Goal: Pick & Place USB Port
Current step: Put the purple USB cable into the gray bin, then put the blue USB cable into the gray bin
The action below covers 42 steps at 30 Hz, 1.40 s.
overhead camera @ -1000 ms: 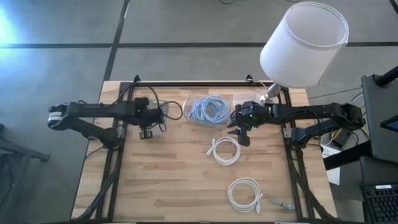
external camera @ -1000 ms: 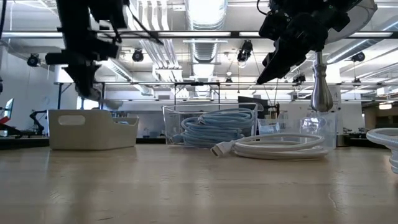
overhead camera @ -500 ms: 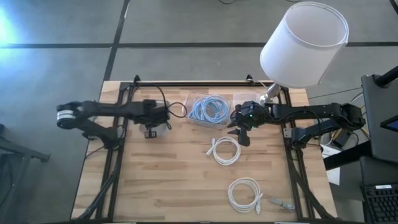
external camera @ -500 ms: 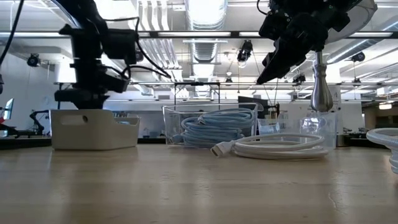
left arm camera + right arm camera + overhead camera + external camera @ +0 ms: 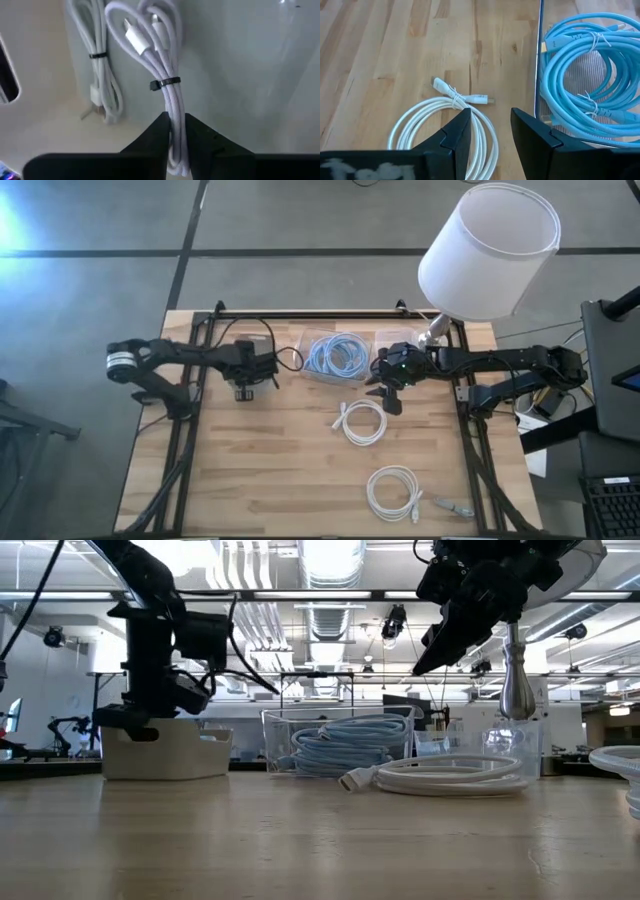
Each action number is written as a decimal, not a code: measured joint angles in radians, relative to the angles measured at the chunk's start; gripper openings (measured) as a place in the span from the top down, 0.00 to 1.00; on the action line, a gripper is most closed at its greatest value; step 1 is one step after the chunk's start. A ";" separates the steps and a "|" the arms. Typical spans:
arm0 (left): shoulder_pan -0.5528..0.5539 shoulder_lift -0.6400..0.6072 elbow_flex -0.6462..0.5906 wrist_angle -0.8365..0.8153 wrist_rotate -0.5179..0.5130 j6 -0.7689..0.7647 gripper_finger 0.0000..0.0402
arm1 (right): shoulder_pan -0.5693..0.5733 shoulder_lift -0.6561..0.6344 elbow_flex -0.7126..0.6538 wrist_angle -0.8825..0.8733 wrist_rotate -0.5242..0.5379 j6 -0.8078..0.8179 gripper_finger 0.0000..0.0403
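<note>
My left gripper (image 5: 247, 377) reaches down into the white bin (image 5: 165, 752) at the table's far left and is shut on a bundled white USB cable (image 5: 167, 65). A second tied white cable (image 5: 100, 75) lies on the bin's floor beside it. My right gripper (image 5: 388, 394) hangs open, high above the table (image 5: 425, 658), by the far right edge of a white coiled cable (image 5: 362, 422) that lies flat on the wood, also seen as the white coiled cable (image 5: 445, 132). Next to it stands the clear bin of blue cables (image 5: 335, 354). My left gripper pinches the white USB cable between its two fingers near one end of the bundle (image 5: 175, 131), below the black tie (image 5: 165, 83). The fingers (image 5: 159, 134) come from above, pointing down, and lie across the strands. Whether the connector end (image 5: 140, 36) rests on the bin floor cannot be told.
A lamp with a white shade (image 5: 488, 248) stands at the far right, its metal stem (image 5: 517, 680) behind a small clear container (image 5: 480, 748). Another white coil (image 5: 392, 492) and a small grey connector (image 5: 455, 506) lie near the front edge. Bare wood spans the near left.
My left gripper has come down toward the white bin and a little toward the table's right, staying shut on the cable. The white bin has shifted slightly toward the right in the low view. My right arm has kept still.
</note>
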 joint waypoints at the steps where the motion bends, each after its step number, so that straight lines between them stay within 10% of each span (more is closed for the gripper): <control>1: 0.002 0.004 0.000 0.002 0.003 0.000 0.84 | 0.000 0.000 0.000 0.000 0.000 0.000 0.66; 15: 0.001 -0.025 0.029 -0.014 -0.045 0.001 0.61 | 0.000 0.000 0.000 0.000 0.000 0.000 0.66; 32: -0.008 -0.133 0.205 -0.007 -0.059 0.049 0.63 | 0.020 0.000 0.000 0.015 0.000 0.056 0.65; 42: -0.070 -0.173 0.271 0.164 -0.059 0.057 0.65 | 0.216 0.000 0.000 0.010 0.000 0.204 0.66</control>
